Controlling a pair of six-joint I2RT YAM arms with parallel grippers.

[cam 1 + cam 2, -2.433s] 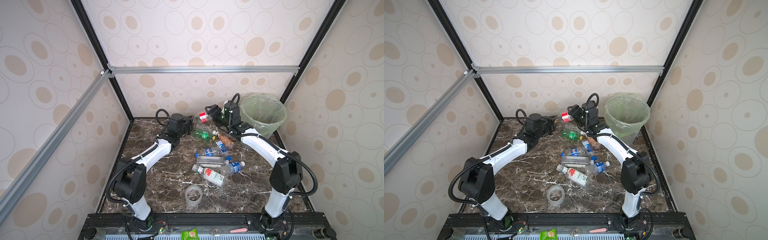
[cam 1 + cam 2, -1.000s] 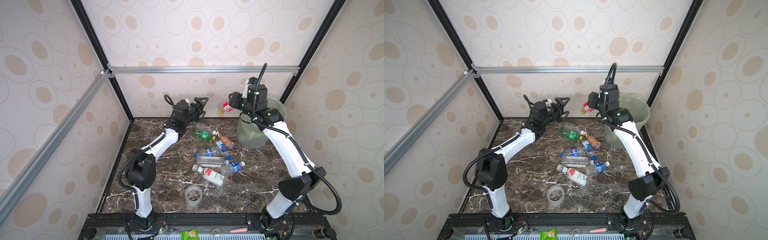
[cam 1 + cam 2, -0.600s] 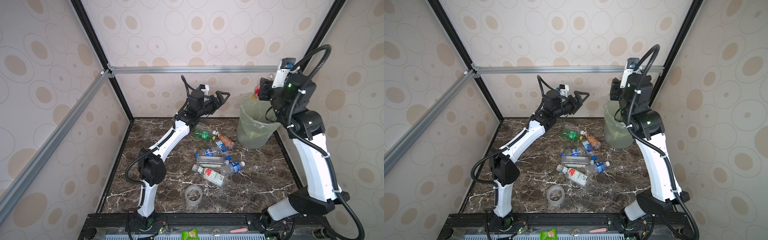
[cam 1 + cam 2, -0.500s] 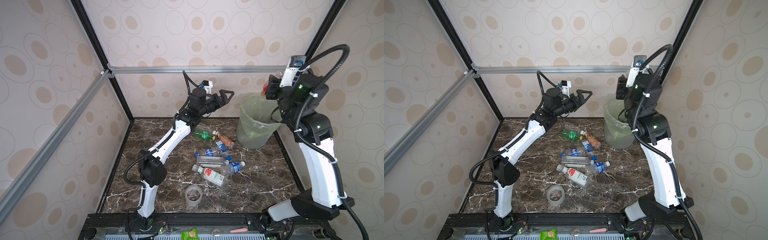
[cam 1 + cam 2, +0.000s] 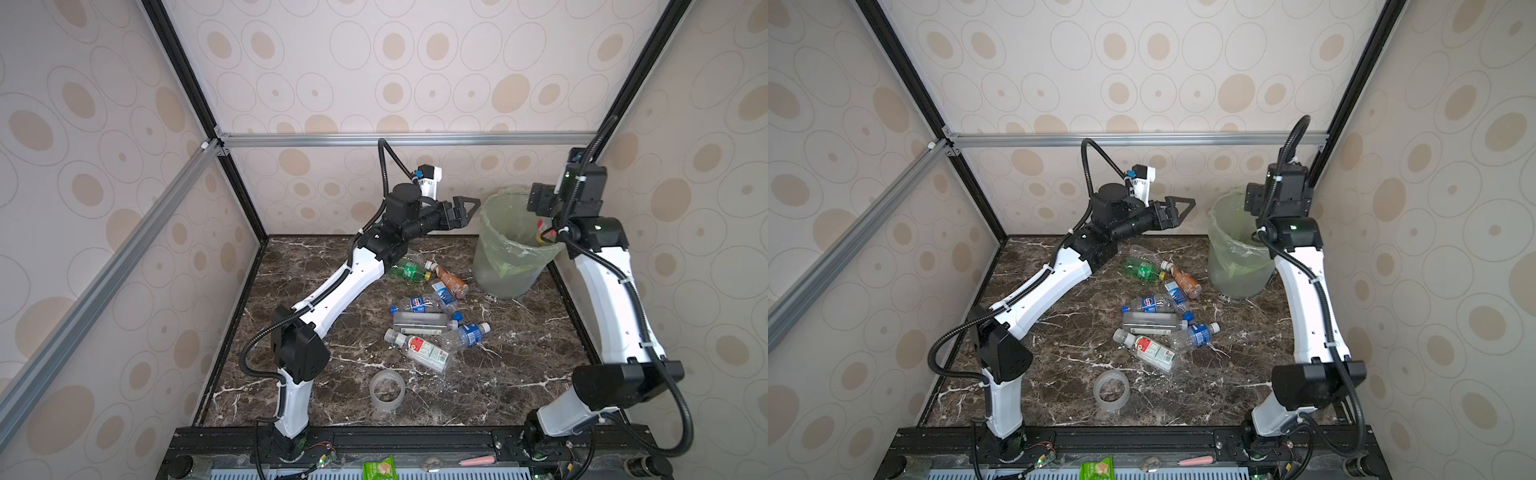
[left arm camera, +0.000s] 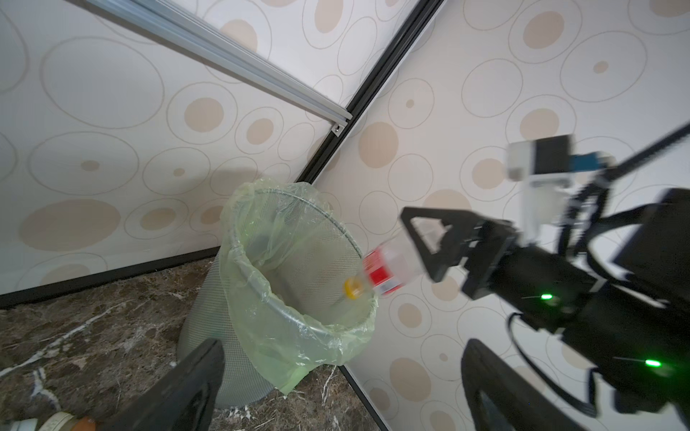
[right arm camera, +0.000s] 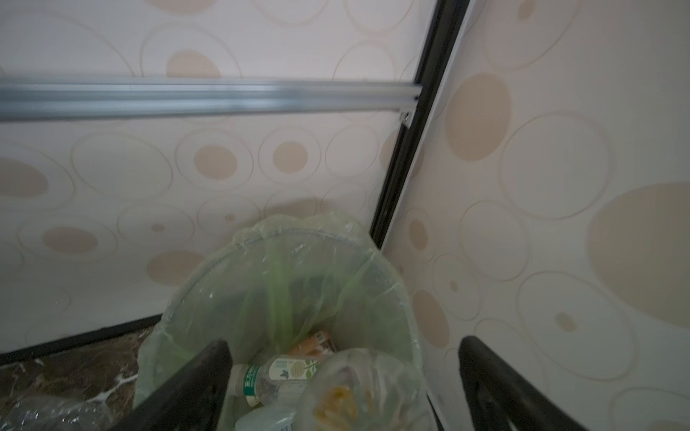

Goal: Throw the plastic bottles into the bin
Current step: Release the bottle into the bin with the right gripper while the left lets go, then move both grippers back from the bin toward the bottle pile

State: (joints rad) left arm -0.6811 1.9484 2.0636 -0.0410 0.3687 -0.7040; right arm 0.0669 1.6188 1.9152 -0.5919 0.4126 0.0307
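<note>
- Since a second ago the right hand [image 7: 343, 341] has swung up over the bin [image 5: 498, 266], and its jaws have gone from gripping to wide.
- The red-label bottle [image 6: 384, 272], yellow cap down, shows blurred just under that hand at the bin's mouth. It seems clear of both fingers, so I judge it released and dropping in.
- Inside lie other bottles [image 7: 276, 373], already thrown.
- The left hand [image 5: 461, 212] is wide and empty, raised near the bin's rim.
- Seven or so loose bottles [image 5: 419, 322] lie on the worktop [image 5: 519, 361], between the arms and near the bin.
- A tape roll [image 5: 387, 390] sits nearer the front; it is not for the bin.
- This throw looks done, and much of the pile is still left to clear.
</note>
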